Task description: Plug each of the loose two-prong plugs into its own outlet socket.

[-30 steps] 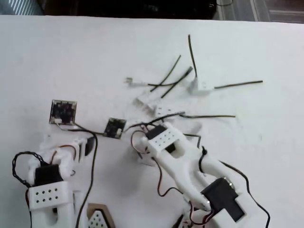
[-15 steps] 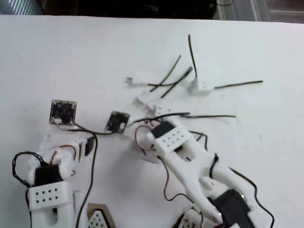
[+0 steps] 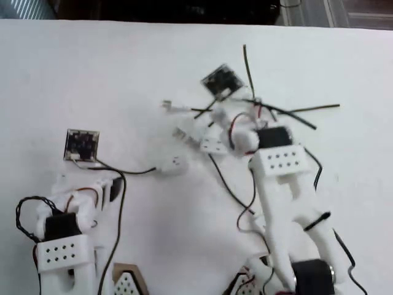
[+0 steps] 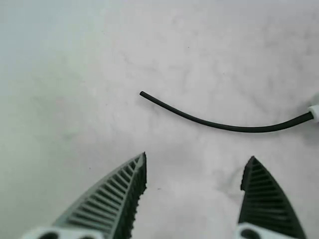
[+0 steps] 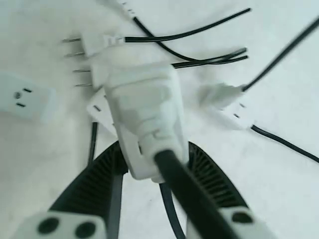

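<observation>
your right gripper (image 5: 149, 169) clamps a white plug (image 5: 142, 99) towards the tabletop's (image 3: 92, 67) far edge, your left gripper (image 4: 194, 169) gapes empty by the front left corner, one outlet socket (image 5: 25, 102) looks filled already

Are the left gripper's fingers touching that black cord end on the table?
Apart. The left wrist view shows the left gripper open, with bare table between its fingers and the black cord.

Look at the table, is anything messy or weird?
Yes. The black cords lie crossed in a tangle in front of the right claw, which is shut on a white plug. A loose plug beside it has bare prongs, in no socket.
</observation>
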